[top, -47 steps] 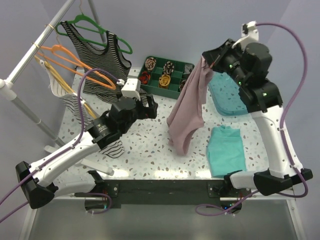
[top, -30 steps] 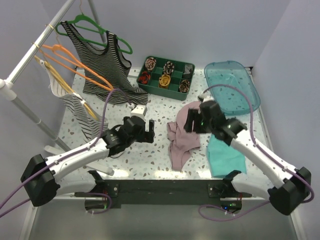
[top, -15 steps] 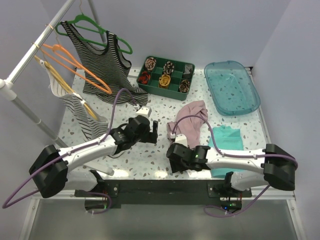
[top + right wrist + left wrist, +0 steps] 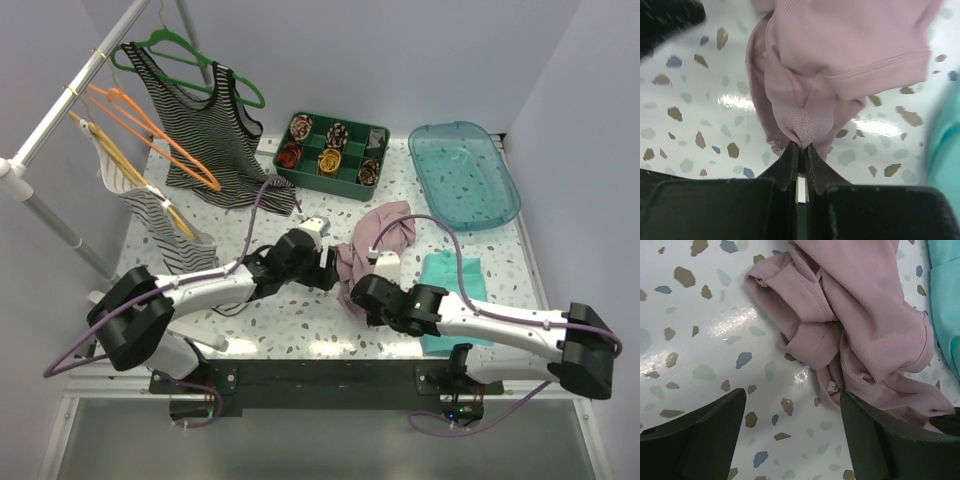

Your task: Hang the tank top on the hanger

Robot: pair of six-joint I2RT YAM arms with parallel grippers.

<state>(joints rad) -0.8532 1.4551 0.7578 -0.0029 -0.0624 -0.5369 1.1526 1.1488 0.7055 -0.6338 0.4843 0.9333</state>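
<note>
The dusty-pink tank top (image 4: 375,240) lies crumpled on the speckled table; it also shows in the left wrist view (image 4: 860,325) and the right wrist view (image 4: 840,55). My right gripper (image 4: 357,293) is shut on a fold at its near edge (image 4: 802,145). My left gripper (image 4: 328,272) is open, low over the table at the top's left edge, one finger (image 4: 875,440) touching the cloth (image 4: 792,410). The orange hanger (image 4: 150,135) hangs on the rack at the far left, apart from both grippers.
A green hanger with a striped tank top (image 4: 215,130) and a tan hanger with another striped top (image 4: 165,225) hang on the rack (image 4: 60,105). A green compartment box (image 4: 332,155), a teal tray (image 4: 465,175) and a flat teal cloth (image 4: 455,295) lie nearby.
The right gripper lowered the tank top from high up onto the table and still pinches its near edge. The left gripper moved right, up to the top's left edge.
</note>
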